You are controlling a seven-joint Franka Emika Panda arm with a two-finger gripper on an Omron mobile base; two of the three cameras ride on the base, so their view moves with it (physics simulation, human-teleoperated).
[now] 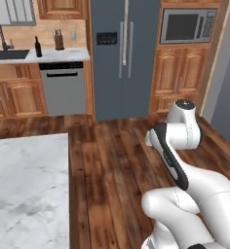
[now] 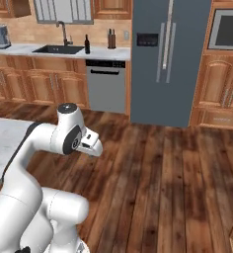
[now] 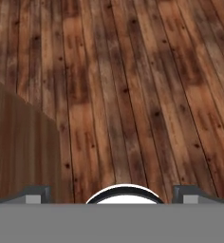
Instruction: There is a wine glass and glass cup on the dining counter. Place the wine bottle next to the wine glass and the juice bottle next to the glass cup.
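**The wine bottle is far away and my jaws hold nothing**

I am standing on the wood floor [image 3: 133, 95] in the middle of the kitchen. My arm is folded up close to my body. My gripper [image 3: 112, 197] points down at the floor boards. I see its 2 finger tips [image 3: 35, 193] far apart at the bottom of the hand view, so my jaws are wide open. Nothing is between them and they touch nothing.

The wine bottle [image 1: 38, 46] stands far ahead of me on the sink counter [image 1: 63, 54] along the back wall. It is near that counter's front edge, between the black sink [image 1: 7, 54] and the knife block [image 1: 59, 40]. It stands straight up, so its long side runs up and down. From my jaws it lies forward and to the left, well apart from me. I think I must drive there first, because my arm cannot reach that far.

The dining counter [image 1: 24, 189] is just beside me on my left. I see its far corner and long right edge in the left base view. The part I see is bare marble. I cannot see the wine glass, the glass cup or the juice bottle from here.

I think the next grab should come at the bottle from the side, with my jaws on both sides of its body.
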